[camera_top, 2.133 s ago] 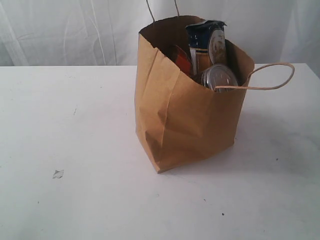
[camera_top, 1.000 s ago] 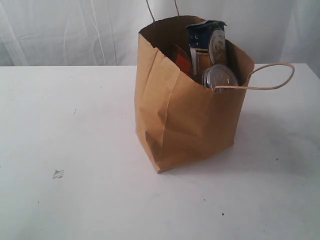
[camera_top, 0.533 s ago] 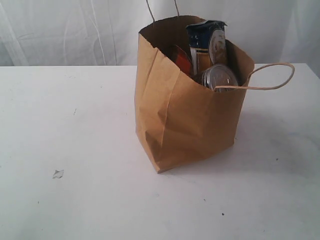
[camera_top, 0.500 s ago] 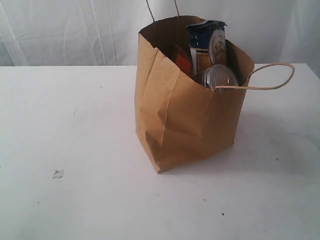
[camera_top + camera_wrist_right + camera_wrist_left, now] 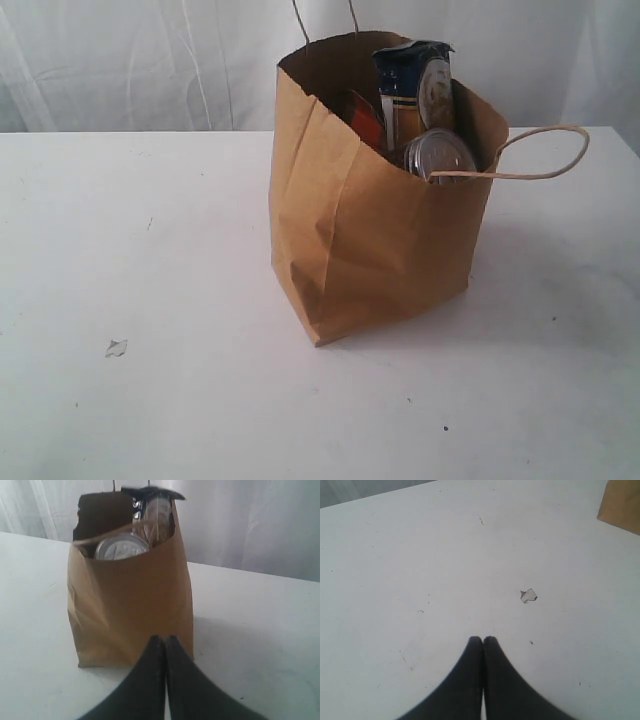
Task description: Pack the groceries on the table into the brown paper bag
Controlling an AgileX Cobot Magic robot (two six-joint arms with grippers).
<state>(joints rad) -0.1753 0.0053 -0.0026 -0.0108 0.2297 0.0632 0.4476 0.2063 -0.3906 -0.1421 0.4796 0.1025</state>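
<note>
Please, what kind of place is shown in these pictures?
Probably a staged robot test area, not a kitchen: a plain white table, a white curtain backdrop, and one packed brown paper bag.

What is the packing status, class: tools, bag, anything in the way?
Left tool shut, empty; right tool shut, empty. Brown paper bag upright, silver can and spaghetti packet inside. No groceries seen on table; only a small white crumb.

both the left claw [image 5: 483,640] and right claw [image 5: 165,638] are closed, holding nothing.
</note>
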